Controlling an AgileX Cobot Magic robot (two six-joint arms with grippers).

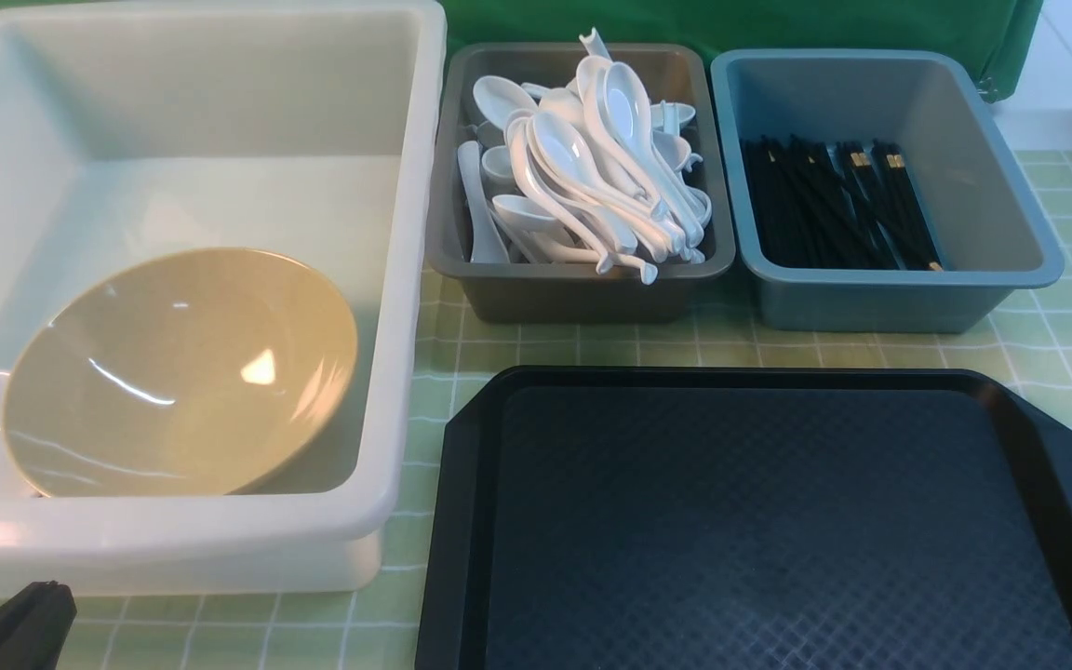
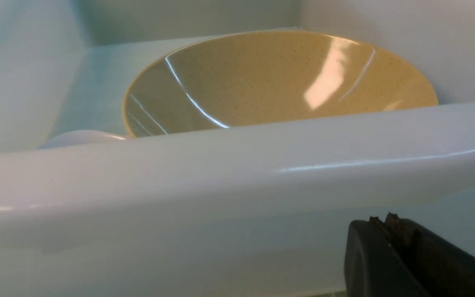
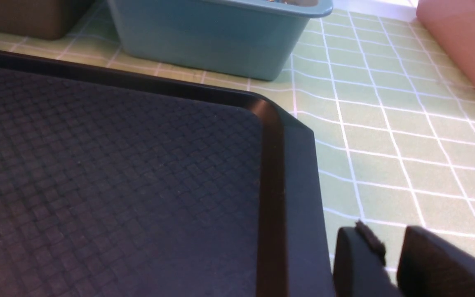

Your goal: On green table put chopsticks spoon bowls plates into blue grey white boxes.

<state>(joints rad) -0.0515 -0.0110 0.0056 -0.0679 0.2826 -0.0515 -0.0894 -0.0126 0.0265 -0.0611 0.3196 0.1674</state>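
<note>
Your left gripper was clenched on nothing; your right gripper was released. The bowl leaned in the white box, spoons filled the grey, chopsticks the blue.

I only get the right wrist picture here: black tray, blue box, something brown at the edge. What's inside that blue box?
Observer: Black chopsticks, some with gold bands, lie in the blue box.
Visitor: And is the brown thing a box too?
Observer: Yes, the dark grey box, heaped with white spoons.
Visitor: Is there anything beyond those two?
Observer: A big white box on the left, holding a tan bowl. The left gripper is shut beside that box.
</note>
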